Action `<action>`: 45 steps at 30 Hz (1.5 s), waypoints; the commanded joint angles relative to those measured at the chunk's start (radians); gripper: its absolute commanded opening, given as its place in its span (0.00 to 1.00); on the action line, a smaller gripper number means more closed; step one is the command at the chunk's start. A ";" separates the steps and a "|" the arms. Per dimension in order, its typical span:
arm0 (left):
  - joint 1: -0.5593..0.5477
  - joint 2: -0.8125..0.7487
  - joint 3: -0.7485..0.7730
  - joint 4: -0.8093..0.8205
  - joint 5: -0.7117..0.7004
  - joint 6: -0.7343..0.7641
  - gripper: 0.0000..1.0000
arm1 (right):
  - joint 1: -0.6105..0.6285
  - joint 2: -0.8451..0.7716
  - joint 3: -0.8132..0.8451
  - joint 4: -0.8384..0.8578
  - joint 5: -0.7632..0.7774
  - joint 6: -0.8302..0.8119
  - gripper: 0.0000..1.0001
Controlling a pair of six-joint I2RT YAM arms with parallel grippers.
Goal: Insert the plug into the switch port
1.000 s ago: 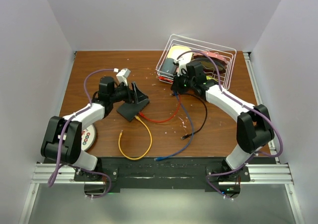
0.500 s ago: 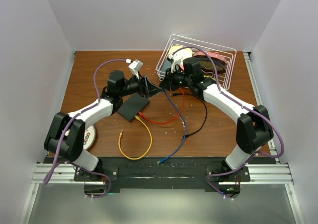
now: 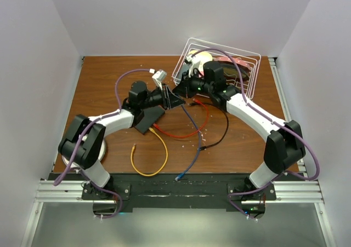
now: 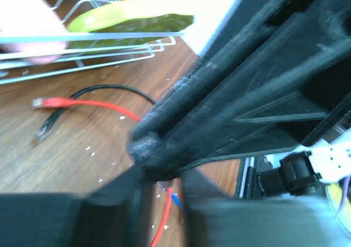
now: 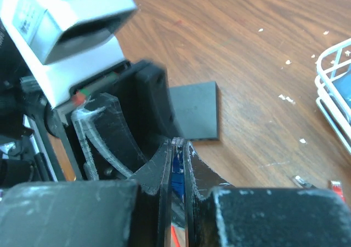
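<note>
Now we see the two arms meeting tip to tip over the middle of the table (image 3: 98, 77), just in front of the white wire basket (image 3: 252, 55). The right gripper (image 5: 176, 143) is pinched together on the end of the blue cable (image 3: 197, 140), with a sliver of blue showing between its fingers. The rest of that cable trails down toward the near edge. The left gripper (image 3: 174, 100) sits right against it, and its own view shows its fingers nearly closed. The switch (image 3: 148, 120) lies flat on the wood, untouched, beside the left wrist. A red cable (image 3: 184, 133) and a yellow cable (image 3: 147, 173) run from near its front edge.
</note>
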 commanded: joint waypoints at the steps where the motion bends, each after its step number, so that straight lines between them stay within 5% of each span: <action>1: -0.008 0.019 0.019 0.181 0.033 -0.064 0.00 | 0.005 -0.056 0.042 0.046 -0.034 0.041 0.04; 2: -0.007 0.012 0.014 0.179 0.027 -0.061 0.00 | 0.003 -0.062 0.041 0.039 -0.026 0.035 0.12; 6: 0.018 -0.076 0.019 0.053 -0.045 0.028 0.00 | 0.005 -0.101 0.019 -0.026 0.059 -0.028 0.68; 9: 0.055 -0.148 0.025 -0.016 -0.104 0.051 0.00 | 0.003 -0.124 -0.023 -0.024 0.040 -0.066 0.88; 12: 0.082 -0.210 0.025 -0.026 -0.119 0.052 0.00 | 0.005 -0.127 -0.072 0.017 -0.008 -0.070 0.96; 19: 0.086 -0.300 0.059 -0.047 -0.110 0.048 0.00 | 0.055 -0.061 -0.081 0.068 -0.017 -0.051 0.98; 33: 0.086 -0.498 0.086 -0.099 -0.090 0.112 0.00 | 0.125 0.042 0.194 -0.081 0.455 -0.010 0.99; 45: 0.086 -0.603 0.014 -0.067 -0.110 0.149 0.00 | 0.123 -0.137 0.158 -0.078 0.577 -0.065 0.99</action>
